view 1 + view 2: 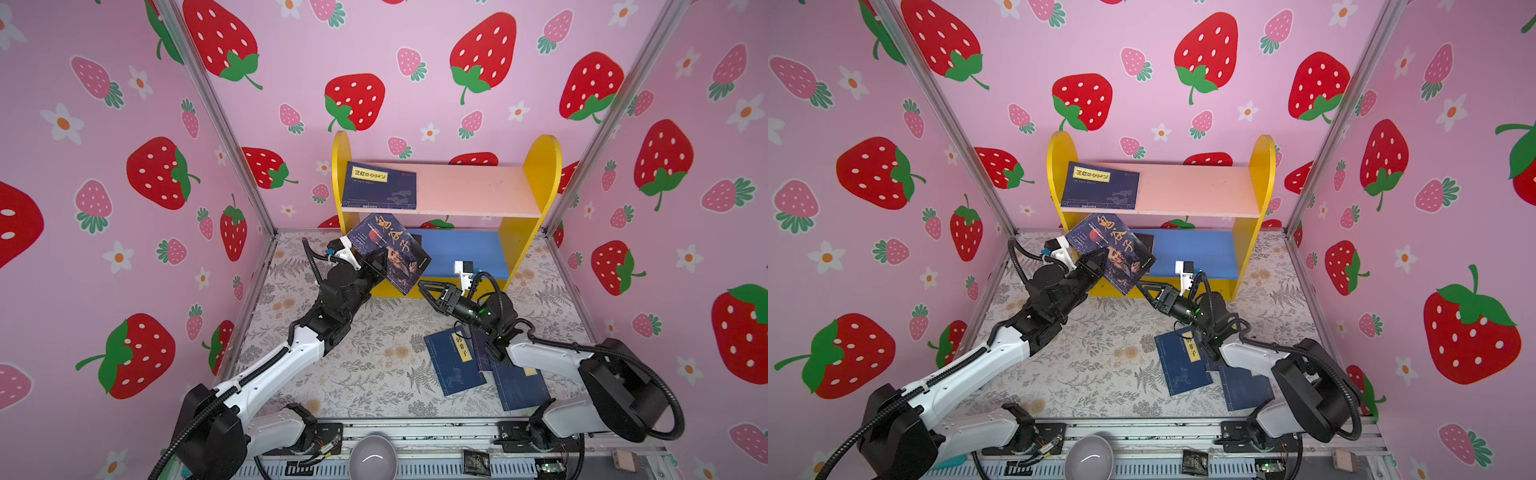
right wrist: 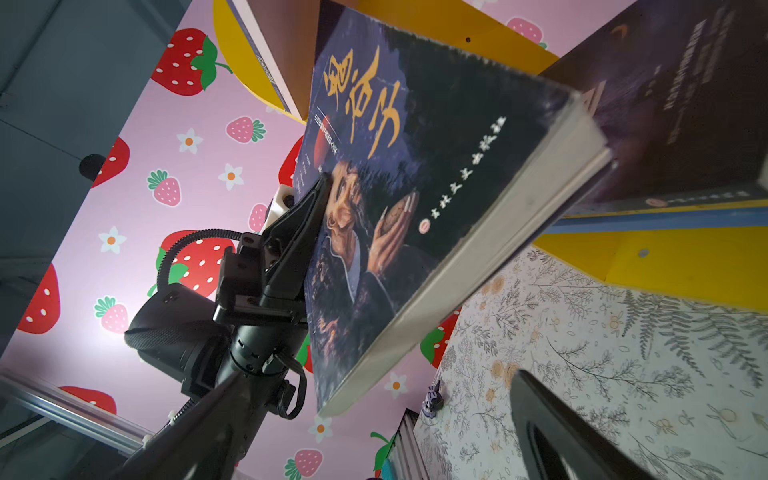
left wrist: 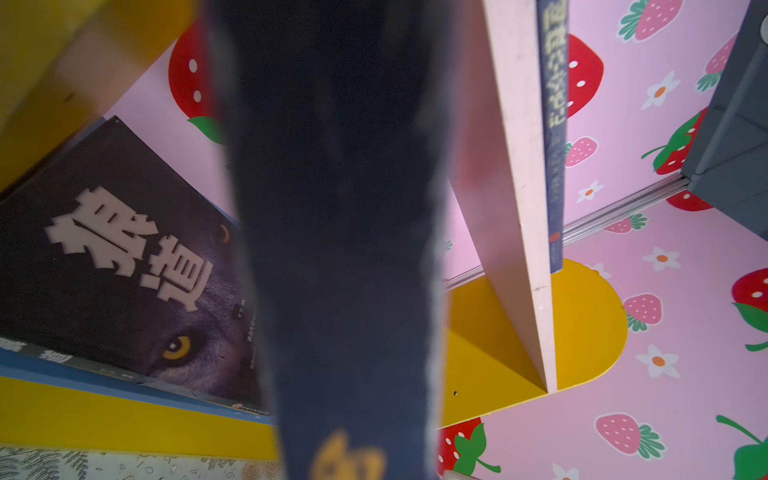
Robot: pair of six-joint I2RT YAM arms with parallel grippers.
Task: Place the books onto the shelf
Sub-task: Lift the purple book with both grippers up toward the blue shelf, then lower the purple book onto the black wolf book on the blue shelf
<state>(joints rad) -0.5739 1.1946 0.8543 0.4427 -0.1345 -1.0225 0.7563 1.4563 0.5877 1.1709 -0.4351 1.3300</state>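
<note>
The shelf (image 1: 540,166) (image 1: 1262,166) stands against the back wall. My left gripper (image 1: 370,266) (image 1: 1096,264) is shut on a dark portrait book (image 1: 395,253) (image 1: 1117,249) (image 2: 415,187), held tilted in front of the blue lower board (image 1: 469,249). A black book with white characters (image 3: 116,257) (image 2: 685,104) lies on that board. One navy book (image 1: 380,187) (image 3: 552,124) rests at the left of the pink upper board. My right gripper (image 1: 422,289) (image 1: 1140,286) is open and empty, just below the held book's lower corner. Navy books (image 1: 453,361) (image 1: 519,386) lie on the table under the right arm.
A floral cloth (image 1: 353,365) covers the table. Strawberry-print walls with aluminium posts (image 1: 232,137) close in three sides. A grey bowl (image 1: 372,457) and a small black packet (image 1: 476,461) sit on the front rail.
</note>
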